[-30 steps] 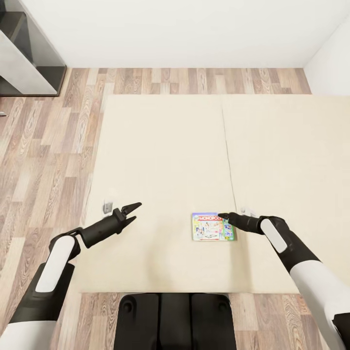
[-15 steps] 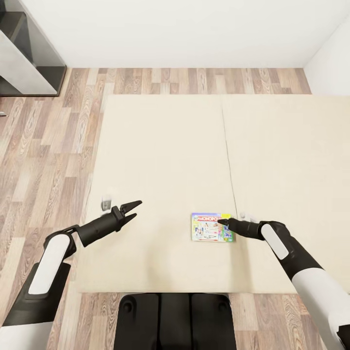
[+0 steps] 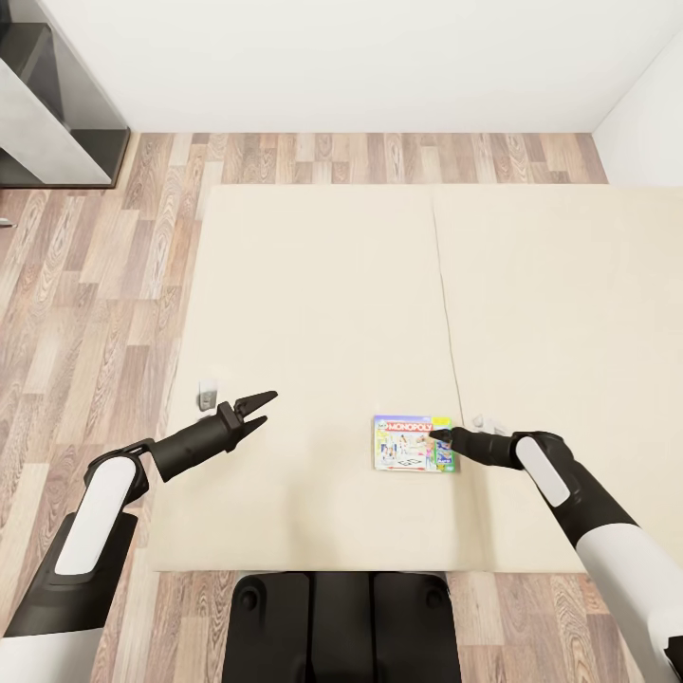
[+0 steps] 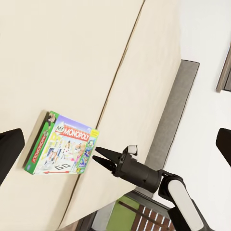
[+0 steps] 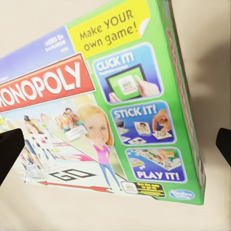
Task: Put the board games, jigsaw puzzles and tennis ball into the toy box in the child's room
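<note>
- Monopoly box lies flat on the bed near its front edge; right gripper sits at its right edge, fingers spread, probably lining up a grab
- left gripper hangs well apart, fingers parted, holding nothing; looks parked clear

Wood-plank floor, white wall (dark shelving beside).

Green-edged Monopoly box with red banner on plain beige bed.
</note>
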You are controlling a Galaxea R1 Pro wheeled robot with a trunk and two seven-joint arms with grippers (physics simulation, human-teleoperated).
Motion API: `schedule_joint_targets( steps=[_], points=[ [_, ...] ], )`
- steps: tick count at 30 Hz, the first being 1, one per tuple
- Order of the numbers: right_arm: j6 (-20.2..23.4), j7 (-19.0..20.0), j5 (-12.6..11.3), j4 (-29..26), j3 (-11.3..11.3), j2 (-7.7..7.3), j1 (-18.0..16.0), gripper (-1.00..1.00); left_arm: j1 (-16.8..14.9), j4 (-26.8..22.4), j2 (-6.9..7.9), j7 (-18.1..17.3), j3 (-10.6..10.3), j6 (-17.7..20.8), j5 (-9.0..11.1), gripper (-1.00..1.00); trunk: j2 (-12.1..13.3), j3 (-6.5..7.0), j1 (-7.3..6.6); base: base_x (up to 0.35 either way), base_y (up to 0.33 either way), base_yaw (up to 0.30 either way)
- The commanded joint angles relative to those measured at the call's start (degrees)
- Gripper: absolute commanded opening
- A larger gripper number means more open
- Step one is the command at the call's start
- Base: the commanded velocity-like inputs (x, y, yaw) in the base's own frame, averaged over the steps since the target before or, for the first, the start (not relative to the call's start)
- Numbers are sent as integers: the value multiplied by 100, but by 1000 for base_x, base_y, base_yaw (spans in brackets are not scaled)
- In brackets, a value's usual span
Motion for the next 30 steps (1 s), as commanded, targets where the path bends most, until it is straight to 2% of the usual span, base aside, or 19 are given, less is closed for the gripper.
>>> schedule_joint_targets(
  steps=[1,14,21,30],
  points=[
    [17,27,27,-3,8,-14,-2,100,-2,0,-1,-47,7,25,-50,100,-9,-6,3,0,0,0],
    [30,19,28,-124,-20,-87,0,100,-2,-2,-1,-30,6,25,-65,100,-9,-6,3,0,0,0],
    [42,18,21,-409,-24,-369,12,100,-2,3,0,-26,12,25,-75,100,-9,-6,3,0,0,0],
    [44,16,14,-513,-16,-467,19,100,-2,7,-3,-25,14,25,-72,100,-9,-6,3,0,0,0]
  ],
)
